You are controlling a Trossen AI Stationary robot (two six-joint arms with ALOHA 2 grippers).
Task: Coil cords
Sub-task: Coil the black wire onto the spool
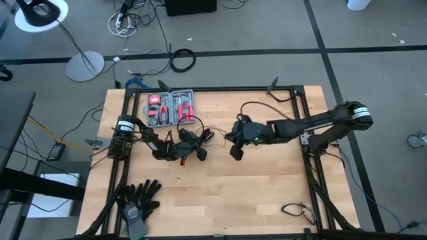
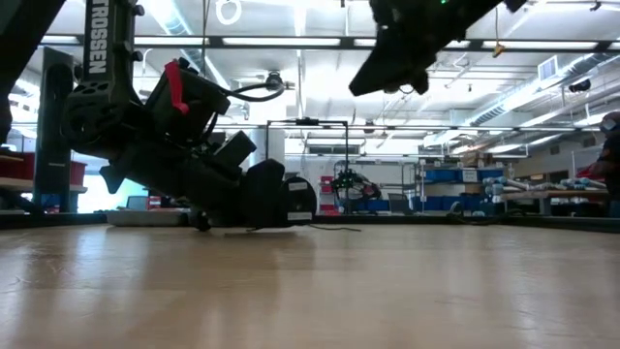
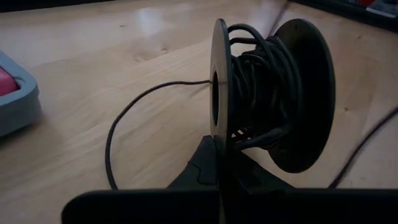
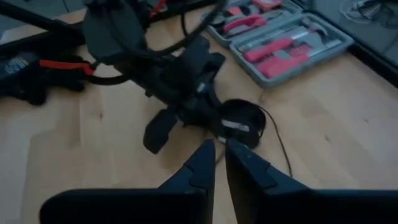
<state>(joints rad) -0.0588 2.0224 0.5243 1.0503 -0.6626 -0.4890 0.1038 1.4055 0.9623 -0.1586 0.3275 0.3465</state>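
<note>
The cord is a thin black wire, mostly wound on a small black spool with two round flanges. The spool stands on edge left of the table's middle. A loose length of cord leaves the spool and loops over the wood. My left gripper is shut on the spool, low over the table. My right gripper hangs well above the table, to the right of the spool. It slants down toward the spool, its fingertips almost together. My left gripper pinches the rim of the spool's near flange between its two fingers. The fingers come nearly level from the table's left side. The spool stands upright on edge, its axis lying across the fingers. My right gripper: I cannot tell whether the thin cord runs between its fingertips.
A grey case of red-handled tools lies open at the far left of the table. Black gloves lie at the near left corner and a short black cable at the near right. Bare wood fills the near middle.
</note>
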